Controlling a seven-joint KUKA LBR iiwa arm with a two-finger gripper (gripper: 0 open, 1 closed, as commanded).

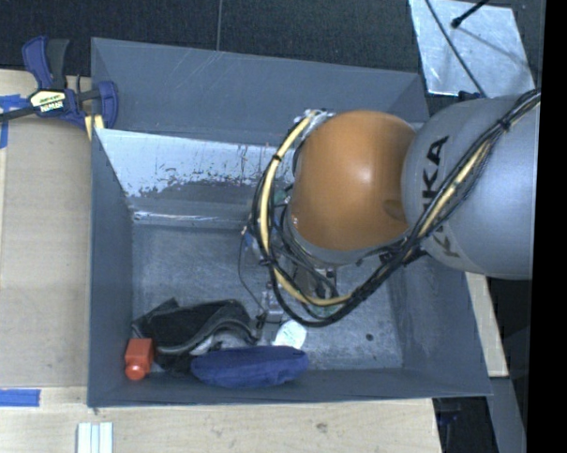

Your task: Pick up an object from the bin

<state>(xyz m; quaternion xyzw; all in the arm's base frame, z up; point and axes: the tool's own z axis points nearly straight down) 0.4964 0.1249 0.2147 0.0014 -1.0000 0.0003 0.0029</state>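
Note:
My gripper [270,312] hangs low in the front half of the bin, mostly hidden under the arm's orange cover and cables. Just below it lies a small white piece [289,336]. To its left, touching or very near its tip, sits a black curved thing [197,326] with a grey strip along it. A dark blue, soft oblong thing [250,366] lies along the front wall, under the white piece. A small orange block [138,356] rests at the black thing's left end, in the front left corner.
All the loose things are bunched along the bin's front wall, left of centre. The arm with its orange cover and looped cables comes in from the right and hides the bin's middle and right part.

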